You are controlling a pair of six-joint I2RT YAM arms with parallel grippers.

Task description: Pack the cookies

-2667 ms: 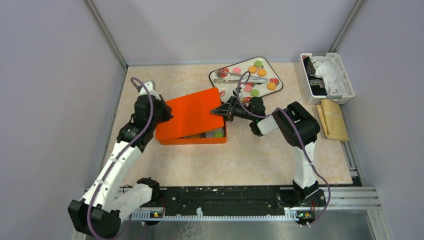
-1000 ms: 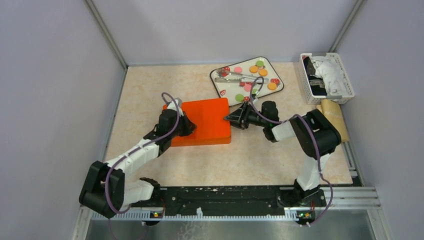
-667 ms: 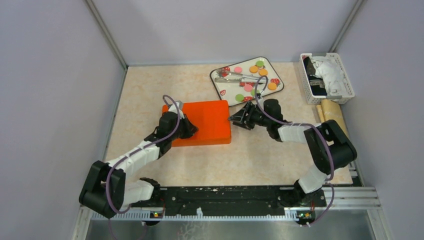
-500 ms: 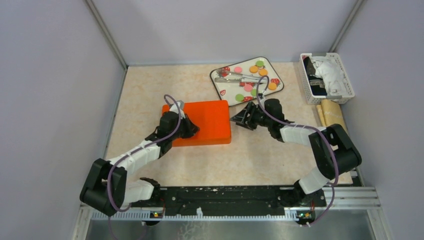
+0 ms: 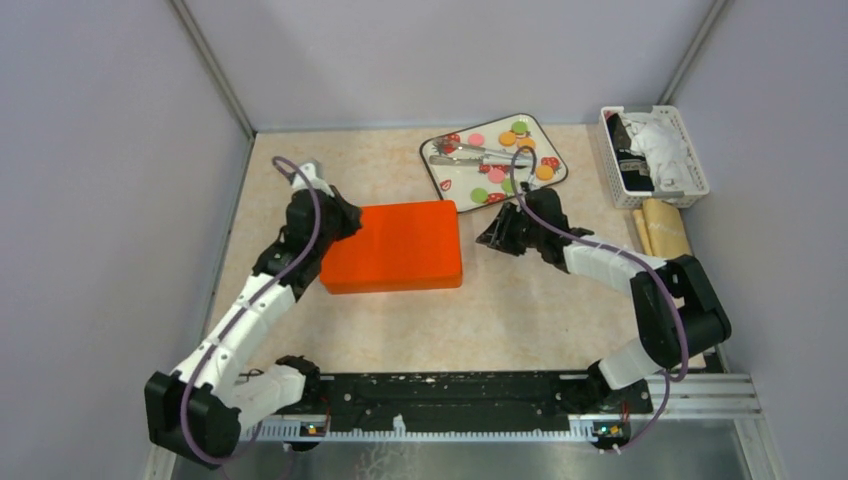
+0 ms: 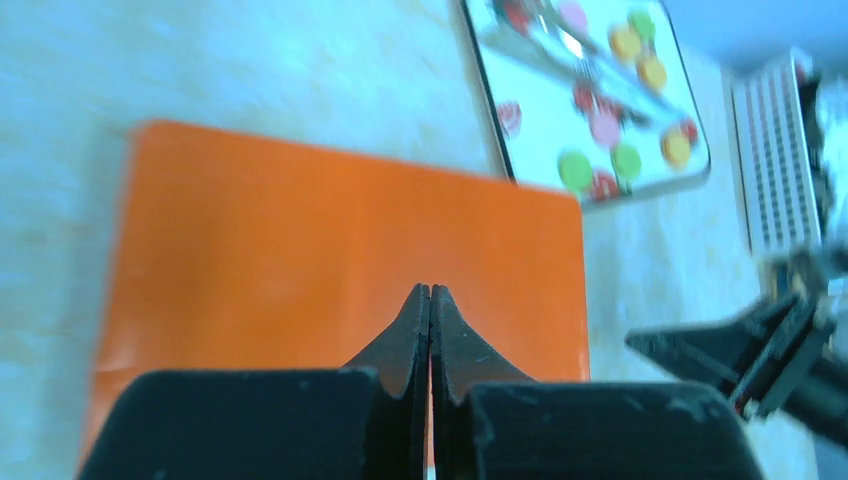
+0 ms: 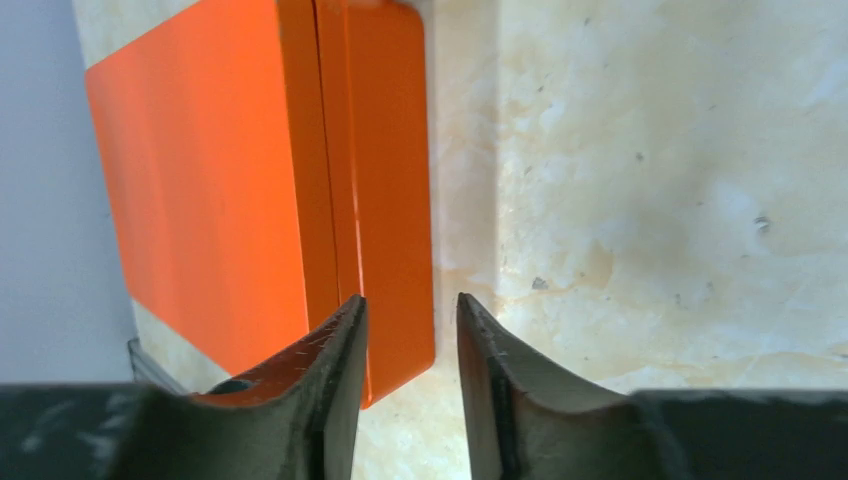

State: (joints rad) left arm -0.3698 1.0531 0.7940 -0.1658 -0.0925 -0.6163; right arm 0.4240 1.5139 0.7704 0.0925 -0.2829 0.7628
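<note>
The orange box point(image 5: 395, 245) lies closed on the table, its lid flat on the base; it also shows in the left wrist view point(image 6: 330, 250) and the right wrist view point(image 7: 250, 180). Several cookies point(image 5: 512, 137) in orange, green and pink lie on the white strawberry-print tray point(image 5: 437, 171) behind it, also visible in the left wrist view point(image 6: 575, 170). My left gripper point(image 5: 342, 215) is shut and empty above the box's far left corner. My right gripper point(image 5: 487, 238) is open and empty just right of the box.
Metal tongs point(image 5: 480, 155) lie on the tray. A white basket point(image 5: 655, 155) with cloth stands at the far right, a tan folded cloth point(image 5: 668, 240) in front of it. Grey walls close in the left, back and right.
The lid has been set flat on the box. My left gripper has lifted off the lid and moved back left. My right gripper has pulled away to the right.
</note>
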